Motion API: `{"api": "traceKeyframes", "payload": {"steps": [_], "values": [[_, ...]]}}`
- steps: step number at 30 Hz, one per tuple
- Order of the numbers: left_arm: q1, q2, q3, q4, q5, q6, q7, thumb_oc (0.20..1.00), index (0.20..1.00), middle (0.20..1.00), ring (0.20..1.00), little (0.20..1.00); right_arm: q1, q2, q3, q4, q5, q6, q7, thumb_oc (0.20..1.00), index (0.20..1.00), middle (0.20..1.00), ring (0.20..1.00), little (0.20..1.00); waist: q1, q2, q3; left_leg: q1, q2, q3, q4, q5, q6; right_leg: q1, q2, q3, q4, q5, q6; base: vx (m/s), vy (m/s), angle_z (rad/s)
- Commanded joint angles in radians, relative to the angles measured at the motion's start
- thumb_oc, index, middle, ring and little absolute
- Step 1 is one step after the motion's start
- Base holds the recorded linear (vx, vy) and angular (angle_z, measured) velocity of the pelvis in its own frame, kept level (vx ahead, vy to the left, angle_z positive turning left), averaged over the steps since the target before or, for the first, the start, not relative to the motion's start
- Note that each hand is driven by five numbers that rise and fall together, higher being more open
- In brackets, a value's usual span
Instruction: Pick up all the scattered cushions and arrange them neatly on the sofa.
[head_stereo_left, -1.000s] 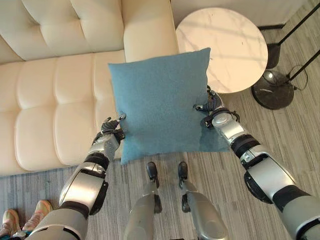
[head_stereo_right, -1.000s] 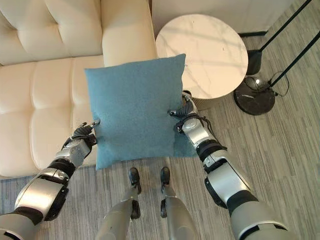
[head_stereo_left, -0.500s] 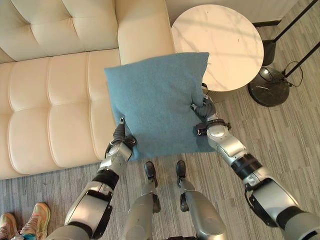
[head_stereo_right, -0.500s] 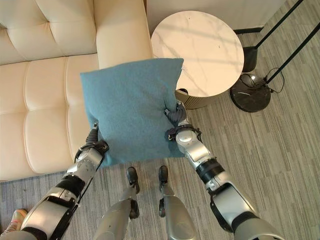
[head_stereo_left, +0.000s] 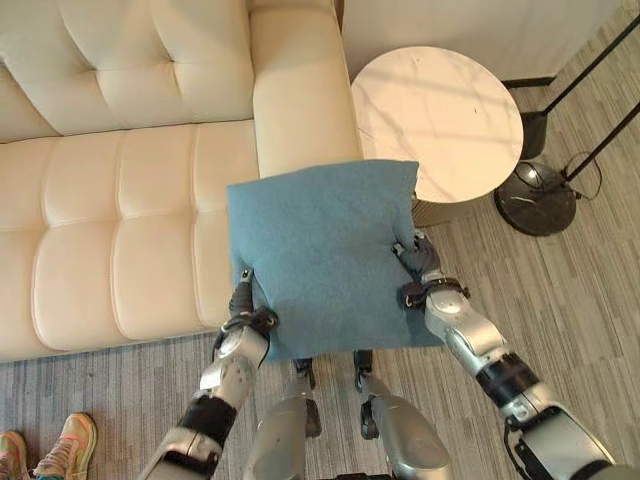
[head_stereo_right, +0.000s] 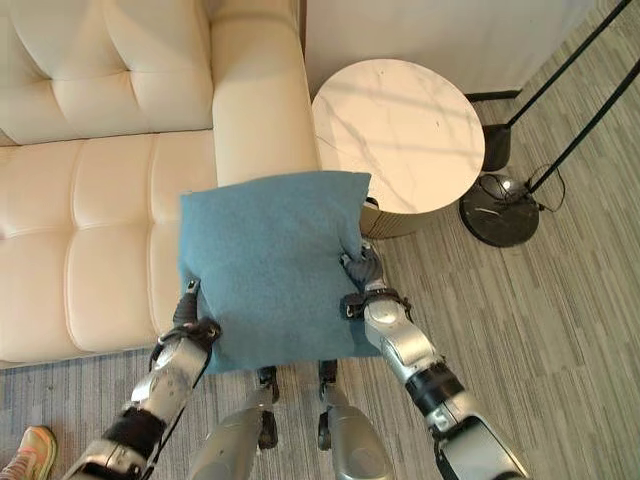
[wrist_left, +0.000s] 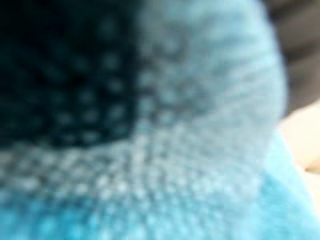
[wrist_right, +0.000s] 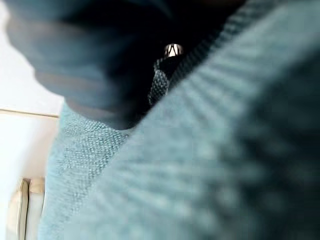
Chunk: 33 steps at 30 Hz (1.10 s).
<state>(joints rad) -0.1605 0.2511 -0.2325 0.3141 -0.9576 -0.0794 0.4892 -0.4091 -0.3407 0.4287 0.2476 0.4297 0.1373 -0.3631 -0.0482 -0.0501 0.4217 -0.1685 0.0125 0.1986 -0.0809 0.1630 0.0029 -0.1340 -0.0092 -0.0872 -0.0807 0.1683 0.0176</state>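
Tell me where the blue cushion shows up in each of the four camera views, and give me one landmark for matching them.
Left eye view: blue cushion at centre, held between both hands in front of the sofa's armrest.
Right eye view: centre-left, same pose.
Left wrist view: blurred blue weave right against the lens.
Right wrist view: teal weave up close.
Shared landmark: the cream sofa, a pale sliver in both wrist views.

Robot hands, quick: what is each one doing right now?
Left robot hand: closed on the blue cushion's left edge.
Right robot hand: closed on its right edge.
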Motion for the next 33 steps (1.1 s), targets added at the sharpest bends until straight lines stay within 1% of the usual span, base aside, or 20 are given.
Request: {"api": "traceKeyframes", "payload": {"steps": [1,2,4,7,8,10,13,16,18,20,21,23,25,26,27,28,30,31,32,33], "values": [[-0.043,-0.094,-0.079,-0.142,0.099,-0.006,-0.036,0.200,0.200,0.200,0.200,0.200,0.033,0.121,0.070,-0.097,-0.029,-0.033,0.089,0.200,0.200,0.200,0.200,0.200,0.024,-0.019,-0.081,0.053,-0.045,-0.012,-0.006,-0.139,0.002,-0.056,-0.037,0.013,0.054,-0.084,0.095,-0.18,0.029,0.05],[-0.029,-0.088,-0.080,-0.145,0.111,-0.002,-0.036,0.200,0.200,0.200,0.200,0.200,0.044,0.117,0.066,-0.105,-0.030,-0.036,0.087,0.200,0.200,0.200,0.200,0.200,0.024,-0.017,-0.079,0.046,-0.042,-0.011,-0.006,-0.131,0.002,-0.067,-0.037,0.021,0.061,-0.083,0.101,-0.21,0.006,0.05],[-0.006,-0.071,-0.093,-0.164,0.150,0.004,-0.043,0.200,0.200,0.200,0.200,0.200,0.082,0.112,0.056,-0.126,-0.039,-0.040,0.091,0.200,0.200,0.200,0.200,0.200,0.023,-0.003,-0.075,0.034,-0.032,-0.023,-0.006,-0.111,0.008,-0.092,-0.024,0.077,0.186,-0.145,0.094,-0.20,-0.006,0.06],[0.034,-0.053,-0.095,-0.182,0.194,0.020,-0.043,0.200,0.200,0.200,0.200,0.200,0.123,0.115,0.053,-0.131,-0.035,-0.049,0.083,0.200,0.200,0.200,0.200,0.200,0.032,0.010,-0.091,0.011,-0.025,-0.060,-0.006,-0.092,0.009,-0.063,-0.018,0.075,0.349,-0.261,0.061,-0.14,-0.058,0.24],[0.053,-0.045,-0.092,-0.183,0.194,0.023,-0.048,0.200,0.200,0.200,0.200,0.200,0.133,0.108,0.049,-0.136,-0.036,-0.050,0.084,0.200,0.200,0.200,0.200,0.200,0.035,0.009,-0.103,0.007,-0.029,-0.071,-0.006,-0.093,0.007,-0.043,-0.018,0.074,0.356,-0.273,0.057,-0.07,-0.123,0.70],[0.092,-0.031,-0.089,-0.185,0.193,0.041,-0.056,0.200,0.200,0.200,0.200,0.200,0.158,0.106,0.039,-0.143,-0.037,-0.048,0.088,0.200,0.200,0.200,0.200,0.200,0.050,-0.001,-0.136,0.007,-0.035,-0.095,-0.006,-0.096,0.005,0.040,-0.026,0.061,0.347,-0.298,0.052,-0.03,-0.145,0.76],[0.134,-0.012,-0.075,-0.190,0.198,0.064,-0.058,0.200,0.200,0.200,0.200,0.200,0.185,0.110,0.026,-0.154,-0.049,-0.036,0.089,0.200,0.200,0.200,0.200,0.200,0.089,-0.037,-0.174,-0.022,-0.045,-0.115,-0.006,-0.066,-0.006,0.179,-0.022,0.070,0.264,-0.284,0.066,-0.19,-0.228,0.79],[0.157,-0.001,-0.044,-0.203,0.194,0.071,-0.060,0.200,0.200,0.200,0.200,0.200,0.194,0.096,0.026,-0.156,-0.044,-0.040,0.091,0.200,0.200,0.200,0.200,0.200,0.104,-0.043,-0.179,-0.068,-0.038,-0.143,-0.006,-0.001,-0.032,0.195,0.026,0.102,0.176,-0.362,0.020,-0.33,-0.237,0.09],[0.166,0.001,-0.033,-0.209,0.202,0.081,-0.062,0.200,0.200,0.200,0.200,0.200,0.199,0.090,0.031,-0.162,-0.037,-0.039,0.098,0.200,0.200,0.200,0.200,0.200,0.107,-0.033,-0.164,-0.094,-0.028,-0.172,0.001,0.046,-0.062,0.190,0.055,0.081,0.165,-0.379,-0.009,-0.39,-0.248,0.27],[0.184,-0.006,-0.027,-0.218,0.202,0.088,-0.062,0.200,0.200,0.200,0.200,0.200,0.217,0.074,0.029,-0.179,-0.030,-0.047,0.102,0.200,0.200,0.200,0.200,0.200,0.103,-0.004,-0.126,-0.104,-0.015,-0.207,-0.006,0.102,-0.097,0.171,0.090,0.054,0.182,-0.380,-0.031,-0.46,-0.234,0.48],[0.190,-0.006,-0.026,-0.220,0.210,0.091,-0.068,0.200,0.200,0.200,0.200,0.200,0.225,0.066,0.026,-0.177,-0.028,-0.049,0.104,0.200,0.200,0.200,0.200,0.200,0.095,0.008,-0.108,-0.119,-0.010,-0.224,-0.006,0.110,-0.112,0.156,0.100,0.032,0.195,-0.382,-0.036,-0.49,-0.192,0.81],[0.198,-0.010,-0.023,-0.217,0.218,0.098,-0.074,0.200,0.200,0.200,0.200,0.200,0.237,0.052,0.020,-0.169,-0.022,-0.051,0.105,0.200,0.200,0.200,0.200,0.200,0.091,0.011,-0.082,-0.112,-0.011,-0.245,-0.006,0.084,-0.102,0.131,0.099,-0.002,0.212,-0.371,-0.043,-0.40,-0.157,0.99],[0.205,-0.013,-0.029,-0.212,0.223,0.107,-0.076,0.200,0.200,0.200,0.200,0.200,0.246,0.052,0.022,-0.156,-0.022,-0.044,0.103,0.200,0.200,0.200,0.200,0.200,0.087,-0.003,-0.076,-0.096,-0.021,-0.241,0.085,0.040,-0.078,0.134,0.078,-0.039,0.189,-0.342,-0.035,-0.30,-0.131,0.55],[0.209,-0.013,-0.029,-0.215,0.225,0.105,-0.076,0.200,0.200,0.200,0.200,0.200,0.254,0.044,0.016,-0.159,-0.022,-0.043,0.103,0.200,0.200,0.200,0.200,0.200,0.083,-0.013,-0.079,-0.094,-0.019,-0.211,0.153,-0.006,-0.061,0.134,0.060,-0.065,0.174,-0.331,-0.035,-0.31,-0.118,0.47],[0.205,-0.014,-0.037,-0.216,0.229,0.108,-0.082,0.200,0.200,0.200,0.200,0.200,0.264,0.037,0.013,-0.158,-0.020,-0.040,0.102,0.200,0.200,0.200,0.200,0.200,0.073,-0.028,-0.092,-0.086,-0.009,-0.163,0.238,-0.076,-0.042,0.129,0.040,-0.102,0.148,-0.325,-0.042,-0.23,-0.081,0.80],[0.205,-0.014,-0.037,-0.216,0.229,0.108,-0.082,0.200,0.200,0.200,0.200,0.200,0.264,0.037,0.013,-0.158,-0.020,-0.040,0.102,0.200,0.200,0.200,0.200,0.200,0.071,-0.028,-0.095,-0.090,-0.009,-0.165,0.240,-0.076,-0.042,0.126,0.041,-0.104,0.148,-0.324,-0.042,-0.20,-0.061,1.12],[0.198,-0.015,-0.044,-0.222,0.225,0.107,-0.087,0.200,0.200,0.200,0.200,0.200,0.273,0.034,0.012,-0.154,-0.014,-0.040,0.095,0.200,0.200,0.200,0.200,0.200,0.068,-0.036,-0.101,-0.054,0.002,-0.133,0.311,-0.158,-0.038,0.127,0.029,-0.128,0.139,-0.334,-0.045,-0.09,-0.026,0.93],[0.194,-0.016,-0.048,-0.221,0.222,0.109,-0.087,0.200,0.200,0.200,0.200,0.200,0.275,0.034,0.011,-0.156,-0.011,-0.040,0.096,0.200,0.200,0.200,0.200,0.200,0.066,-0.036,-0.102,-0.034,0.012,-0.118,0.336,-0.182,-0.036,0.126,0.025,-0.147,0.136,-0.334,-0.046,-0.04,-0.010,0.56],[0.194,-0.016,-0.048,-0.221,0.222,0.109,-0.087,0.200,0.200,0.200,0.200,0.200,0.275,0.034,0.011,-0.156,-0.011,-0.040,0.096,0.200,0.200,0.200,0.200,0.200,0.066,-0.036,-0.102,-0.034,0.012,-0.118,0.336,-0.182,-0.036,0.126,0.025,-0.147,0.136,-0.334,-0.046,-0.10,0.024,0.91],[0.181,-0.016,-0.059,-0.222,0.215,0.109,-0.090,0.200,0.200,0.200,0.200,0.200,0.286,0.033,0.004,-0.158,-0.005,-0.041,0.093,0.200,0.200,0.200,0.200,0.200,0.059,-0.034,-0.107,0.016,0.027,-0.093,0.321,-0.212,-0.034,0.121,0.014,-0.184,0.121,-0.326,-0.042,-0.09,0.053,0.71]]}}
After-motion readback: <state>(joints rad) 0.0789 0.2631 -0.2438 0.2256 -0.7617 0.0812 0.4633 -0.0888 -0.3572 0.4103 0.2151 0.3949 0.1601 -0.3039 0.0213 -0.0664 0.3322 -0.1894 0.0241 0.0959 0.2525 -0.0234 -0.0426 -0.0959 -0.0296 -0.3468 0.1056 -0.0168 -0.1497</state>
